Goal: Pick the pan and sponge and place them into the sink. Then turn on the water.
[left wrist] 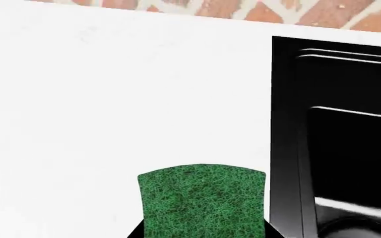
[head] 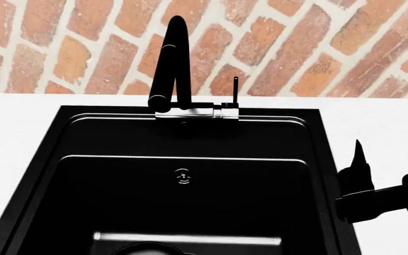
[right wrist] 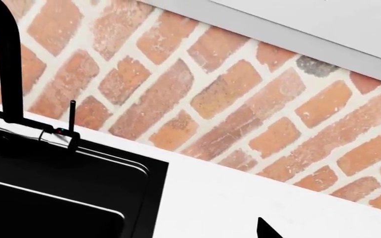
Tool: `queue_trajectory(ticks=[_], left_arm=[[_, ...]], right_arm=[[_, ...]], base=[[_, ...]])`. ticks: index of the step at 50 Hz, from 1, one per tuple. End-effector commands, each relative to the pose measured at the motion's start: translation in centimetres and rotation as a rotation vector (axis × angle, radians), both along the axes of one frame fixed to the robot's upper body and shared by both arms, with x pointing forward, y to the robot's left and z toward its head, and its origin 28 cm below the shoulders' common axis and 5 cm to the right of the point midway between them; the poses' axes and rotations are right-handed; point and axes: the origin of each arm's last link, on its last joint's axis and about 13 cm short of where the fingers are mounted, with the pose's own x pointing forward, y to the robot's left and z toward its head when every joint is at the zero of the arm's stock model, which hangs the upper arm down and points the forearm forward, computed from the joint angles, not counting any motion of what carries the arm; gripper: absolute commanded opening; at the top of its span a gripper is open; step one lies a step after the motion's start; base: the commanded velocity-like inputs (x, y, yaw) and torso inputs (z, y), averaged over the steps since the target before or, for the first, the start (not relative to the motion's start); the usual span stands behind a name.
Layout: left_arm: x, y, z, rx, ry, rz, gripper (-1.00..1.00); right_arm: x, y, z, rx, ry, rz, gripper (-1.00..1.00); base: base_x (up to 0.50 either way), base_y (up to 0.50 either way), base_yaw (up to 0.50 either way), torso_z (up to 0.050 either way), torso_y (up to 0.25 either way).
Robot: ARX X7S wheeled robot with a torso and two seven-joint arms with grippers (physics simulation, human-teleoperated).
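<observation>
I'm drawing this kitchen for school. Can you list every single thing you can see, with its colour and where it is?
sink: one, black, set into the counter below the tap.
tap: one, black arched spout on a steel base, behind the sink.
lever: one, thin, black, upright beside the spout.
sponge: one, green, beside the sink's edge in the left wrist view.
counter: white, around the sink.
brick wall: red-orange, behind the counter.
right gripper: black, right of the sink.

Lighting even, bright, no clear source direction. White tabletop (left wrist: pixel 111 99) nearly blown out, textureless. Large black rectangular basin (head: pixel 69 133) crushed to near-uniform black; only thin pale highlights trace its stepped rim. Cast shadows almost nil. Head and right wrist views sharp, left wrist background slightly blurred, no edge distortion.
</observation>
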Motion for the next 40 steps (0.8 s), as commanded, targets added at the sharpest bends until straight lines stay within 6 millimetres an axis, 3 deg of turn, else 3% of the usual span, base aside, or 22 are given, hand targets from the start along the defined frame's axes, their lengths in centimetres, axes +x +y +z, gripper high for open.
queue_trajectory(ticks=[1,12,25,40], left_arm=[[2.3,-2.4,3.4,0.016,-0.098,-0.159,-1.0],[3.5,-4.4,4.2,0.026,-0.121,-0.338,-1.0],[4.6,-7.0,3.6,0.065,-0.086,-0.524,-1.0],[4.1,-9.2,2.9,0.079,-0.081,-0.649,-1.0]], right_arm=[[-0.1,0.0,0.1,0.005,-0.005,0.0,1.0],[0.2,0.1,0.0,0.009,-0.004,0.011,1.0],[0.0,0.0,0.7,0.006,-0.015,0.002,1.0],[0.0,0.1,0.6,0.004,-0.011,0.002,1.0]], base=[[0.0,0.0,0.0,0.0,0.0],[0.0,0.0,0.0,0.0,0.0],[0.0,0.0,0.0,0.0,0.0],[0.0,0.0,0.0,0.0,0.0]])
